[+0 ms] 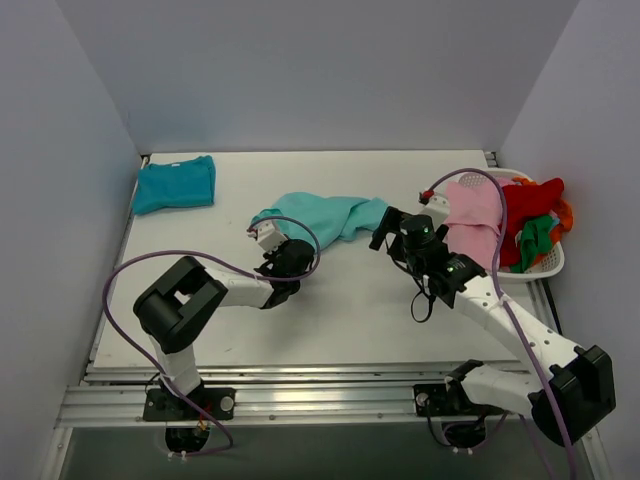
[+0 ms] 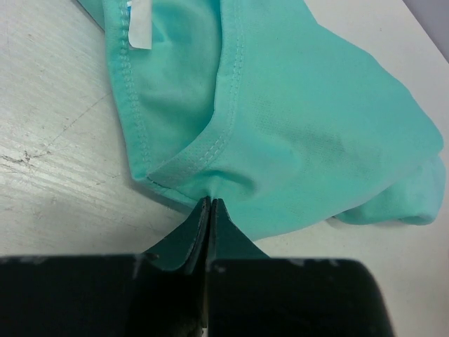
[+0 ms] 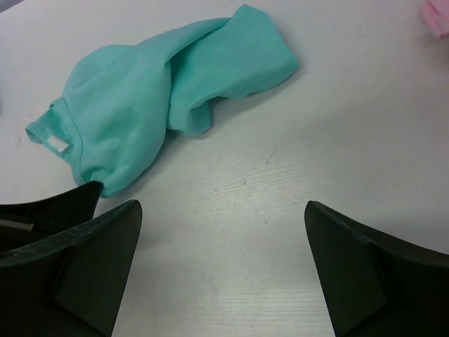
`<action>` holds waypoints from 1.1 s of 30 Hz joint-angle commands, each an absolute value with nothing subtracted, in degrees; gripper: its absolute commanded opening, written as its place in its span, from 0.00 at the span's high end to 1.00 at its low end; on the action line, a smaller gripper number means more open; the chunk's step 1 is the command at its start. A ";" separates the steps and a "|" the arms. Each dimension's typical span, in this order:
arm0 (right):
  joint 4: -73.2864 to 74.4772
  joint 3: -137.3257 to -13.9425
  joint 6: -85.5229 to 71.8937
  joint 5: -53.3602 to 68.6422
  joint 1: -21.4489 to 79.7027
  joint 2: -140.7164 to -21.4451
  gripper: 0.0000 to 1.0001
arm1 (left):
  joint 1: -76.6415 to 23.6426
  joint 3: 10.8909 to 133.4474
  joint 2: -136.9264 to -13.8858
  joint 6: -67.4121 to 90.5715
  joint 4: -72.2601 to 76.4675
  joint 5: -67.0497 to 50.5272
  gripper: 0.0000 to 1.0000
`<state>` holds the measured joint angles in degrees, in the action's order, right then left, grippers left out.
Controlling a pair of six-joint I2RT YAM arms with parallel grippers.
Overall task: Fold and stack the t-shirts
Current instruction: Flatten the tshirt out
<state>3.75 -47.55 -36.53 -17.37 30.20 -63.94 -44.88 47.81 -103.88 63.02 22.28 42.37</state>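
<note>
A light turquoise t-shirt [image 1: 325,214] lies crumpled in the middle of the table, its collar and white label [image 2: 140,28] toward the left. My left gripper [image 1: 262,230] is shut on this shirt's edge just below the collar seam, and the cloth puckers at the tips [image 2: 210,203]. The right gripper [image 1: 385,228] hovers open by the shirt's right end, over bare table [image 3: 221,210] with nothing between its fingers [image 3: 351,267]. In the right wrist view the same t-shirt [image 3: 140,105] lies ahead and to the left. A darker teal-blue t-shirt [image 1: 175,184] lies folded flat at the back left corner.
A white basket [image 1: 548,262] at the right edge holds pink [image 1: 473,215], red [image 1: 530,200] and green [image 1: 535,240] garments. Grey walls close in the table on three sides. A purple cable loops over each arm.
</note>
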 commanded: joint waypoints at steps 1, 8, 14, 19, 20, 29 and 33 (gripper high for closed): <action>0.53 -47.29 -36.48 -18.98 32.52 -63.72 0.04 | -44.47 47.90 -103.36 60.47 22.59 41.57 0.98; 0.53 -47.11 -36.74 -19.16 32.87 -63.63 0.02 | -44.56 48.60 -101.25 54.76 21.89 41.40 0.98; 1.14 -46.93 -37.62 -20.82 32.87 -63.81 0.04 | -45.44 55.86 -94.58 43.00 14.26 37.89 0.98; 1.32 -46.50 -37.71 -21.36 32.96 -61.88 0.03 | -46.14 64.25 -83.61 34.64 0.80 39.81 0.98; 1.32 -46.58 -37.79 -21.18 32.96 -61.79 0.04 | -46.06 64.16 -81.41 34.02 0.44 41.38 0.98; 0.53 -45.97 -40.51 -21.01 34.63 -64.86 0.04 | -43.33 61.62 -63.39 28.13 -2.90 49.03 0.98; -3.51 -45.44 -41.31 -20.92 36.03 -67.14 0.04 | -40.35 59.41 -61.69 26.72 -2.53 49.05 0.98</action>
<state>-0.10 -46.28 -39.72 -19.53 34.98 -65.43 -42.54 60.47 -62.13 29.63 0.14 47.07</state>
